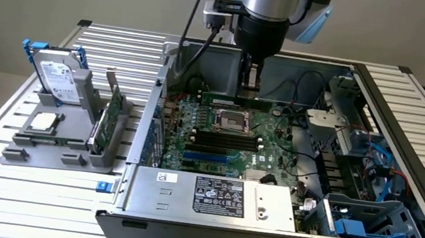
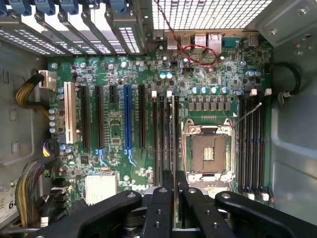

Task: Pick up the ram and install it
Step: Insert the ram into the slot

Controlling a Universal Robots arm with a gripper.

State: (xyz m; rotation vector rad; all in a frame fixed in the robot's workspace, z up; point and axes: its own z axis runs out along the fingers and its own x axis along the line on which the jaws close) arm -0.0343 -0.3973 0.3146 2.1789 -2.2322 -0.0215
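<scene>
My gripper (image 1: pixel 251 86) hangs inside the open grey metal computer case (image 1: pixel 210 65). Its black fingers (image 2: pixel 161 208) are drawn narrow onto the ram (image 2: pixel 174 163), the thin dark-green memory stick. I see it edge-on, running along the long black motherboard slots (image 2: pixel 162 134) just beside the square silver processor socket (image 2: pixel 208 148).

The stick looks clear of the board, not seated. I judge the step in hand is alignment. I want its edge parallel to one slot and centred between the small white end latches (image 2: pixel 169 93), then pressed straight down with even force. Any tilt could jam one end or stress the green motherboard (image 2: pixel 114 129).
</scene>
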